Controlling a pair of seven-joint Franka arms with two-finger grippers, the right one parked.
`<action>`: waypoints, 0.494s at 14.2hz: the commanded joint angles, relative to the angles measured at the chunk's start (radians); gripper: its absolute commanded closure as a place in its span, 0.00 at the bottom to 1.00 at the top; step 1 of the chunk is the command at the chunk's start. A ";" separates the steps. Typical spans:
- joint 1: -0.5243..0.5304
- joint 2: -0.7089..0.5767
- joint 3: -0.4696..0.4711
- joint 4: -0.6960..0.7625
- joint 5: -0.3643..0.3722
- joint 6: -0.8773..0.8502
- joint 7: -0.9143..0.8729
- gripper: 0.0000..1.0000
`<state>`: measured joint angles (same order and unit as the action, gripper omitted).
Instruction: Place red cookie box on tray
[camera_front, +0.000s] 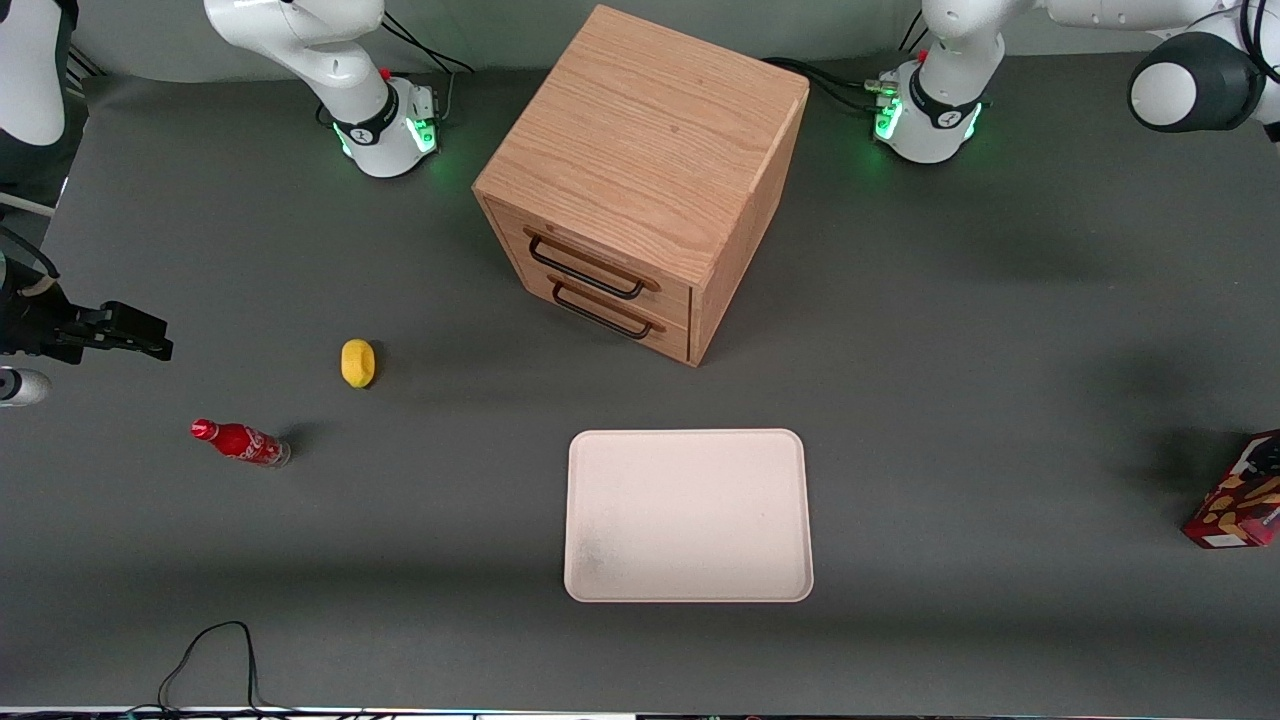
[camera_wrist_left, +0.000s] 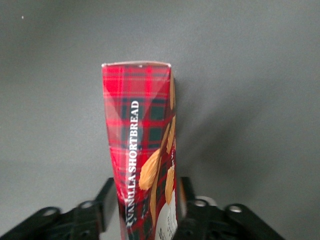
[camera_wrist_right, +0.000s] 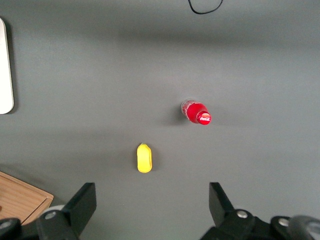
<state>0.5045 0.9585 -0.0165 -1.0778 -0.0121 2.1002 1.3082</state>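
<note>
Jaws of left gripper (camera_wrist_left: 145, 210) straddle narrow dark-red plaid cardboard cookie box (camera_wrist_left: 140, 150), fingers at both faces, grip unconfirmed. Box at working arm's table end, well apart from flat cream-white rectangular tray (camera_front: 688, 515).

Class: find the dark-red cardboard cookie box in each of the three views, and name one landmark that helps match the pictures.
Front view: dark-red cardboard cookie box at the picture's edge, toward the working arm's end of the table.
Left wrist view: box seen narrow edge-on, between the open jaws of the left arm's end effector.
Right wrist view: not in it.
Landmark: the cream-white rectangular tray shows in the front and right wrist views; the grey tabletop shows in all three.
</note>
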 joint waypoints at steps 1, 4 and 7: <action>0.003 -0.015 0.006 -0.014 0.000 -0.006 0.017 1.00; -0.004 -0.024 0.006 -0.013 -0.005 -0.029 0.014 1.00; -0.009 -0.067 0.006 0.002 -0.009 -0.109 0.005 1.00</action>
<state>0.5036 0.9484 -0.0172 -1.0714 -0.0126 2.0586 1.3086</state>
